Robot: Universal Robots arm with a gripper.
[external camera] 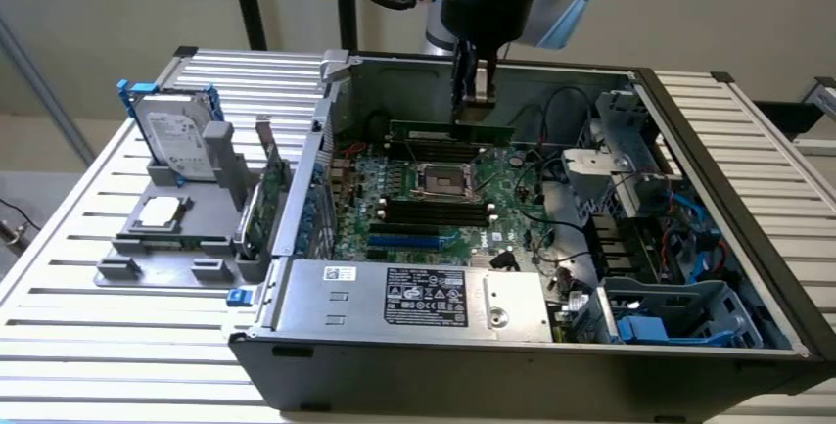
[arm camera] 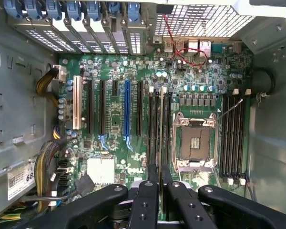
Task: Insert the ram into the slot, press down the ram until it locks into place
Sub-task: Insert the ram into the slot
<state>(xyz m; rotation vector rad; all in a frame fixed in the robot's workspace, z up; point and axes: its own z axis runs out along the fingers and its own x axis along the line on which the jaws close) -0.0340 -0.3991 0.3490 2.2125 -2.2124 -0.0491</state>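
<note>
Black two-finger gripper (arm camera: 160,175) clamped on the long thin green circuit-board ram (arm camera: 160,129), held edge-down. Just below it, a long narrow black plastic memory slot (arm camera: 154,125), beside the silver CPU socket (arm camera: 195,143) on the green motherboard (arm camera: 109,119). Seated or not: can't tell.

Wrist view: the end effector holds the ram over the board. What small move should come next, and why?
Probably a short, gentle straight lowering. The end effector grips the long, thin green ram stick, which in the wrist view runs parallel to the long black plastic memory slots beside the silver processor socket. Whether it is already seated cannot be told.
</note>
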